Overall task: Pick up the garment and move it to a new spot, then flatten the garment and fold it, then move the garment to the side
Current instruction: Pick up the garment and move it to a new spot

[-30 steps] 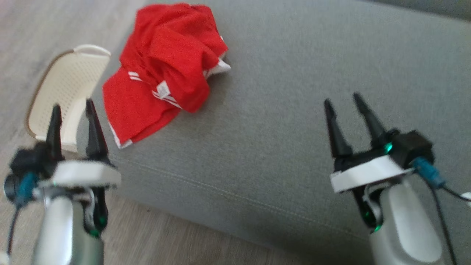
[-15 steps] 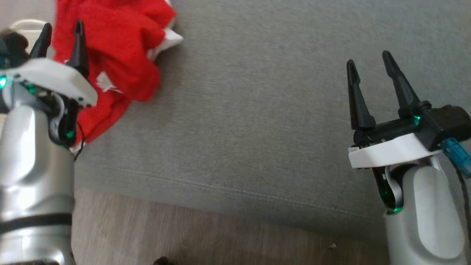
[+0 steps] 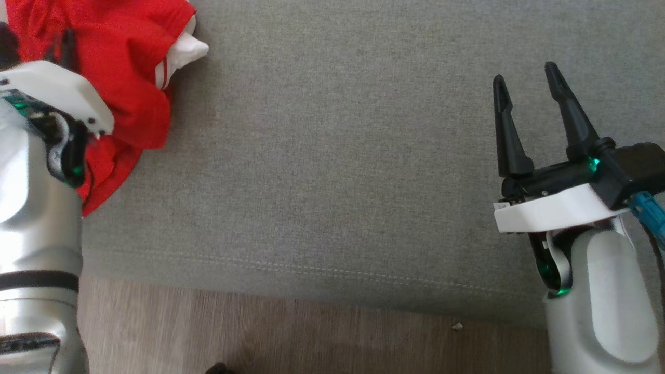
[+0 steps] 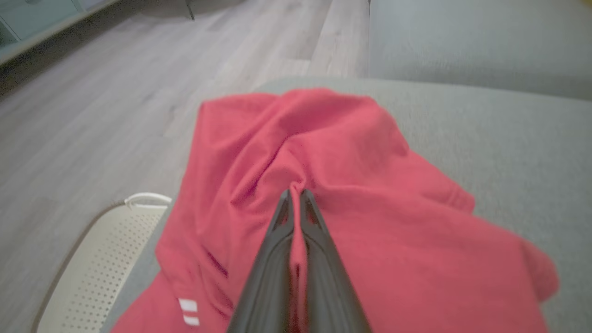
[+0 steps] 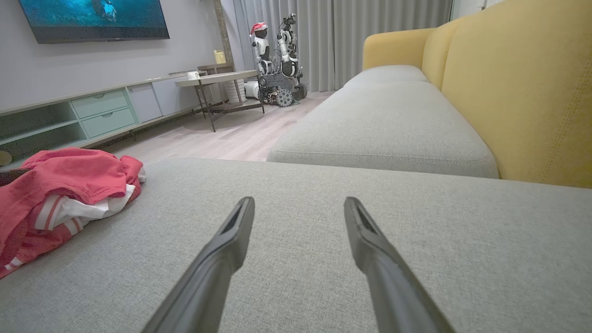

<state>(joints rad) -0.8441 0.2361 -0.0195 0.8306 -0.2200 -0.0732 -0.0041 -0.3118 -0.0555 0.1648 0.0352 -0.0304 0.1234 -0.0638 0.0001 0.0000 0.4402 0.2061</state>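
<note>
The red garment (image 3: 119, 57) with white stripes lies crumpled at the left end of the grey sofa cushion (image 3: 337, 156). In the left wrist view my left gripper (image 4: 296, 192) is shut on a raised fold of the garment (image 4: 333, 152), with red cloth pinched between its fingers. In the head view the white wrist plate of that arm covers part of the cloth. My right gripper (image 3: 524, 78) hovers open above bare cushion far to the right, nothing between its fingers (image 5: 240, 222). From the right wrist view the garment (image 5: 69, 180) sits at the far left.
A cream perforated basket (image 4: 92, 263) stands on the wood floor (image 3: 260, 332) beside the cushion's left end. A second grey cushion (image 5: 384, 125) and a yellow backrest (image 5: 518, 92) lie beyond. Another robot (image 5: 277, 55) and a small table (image 5: 217, 81) stand across the room.
The head camera has shifted, so the scene slides left. My left gripper has come down onto the garment and shut on a fold. The right gripper stays open.
</note>
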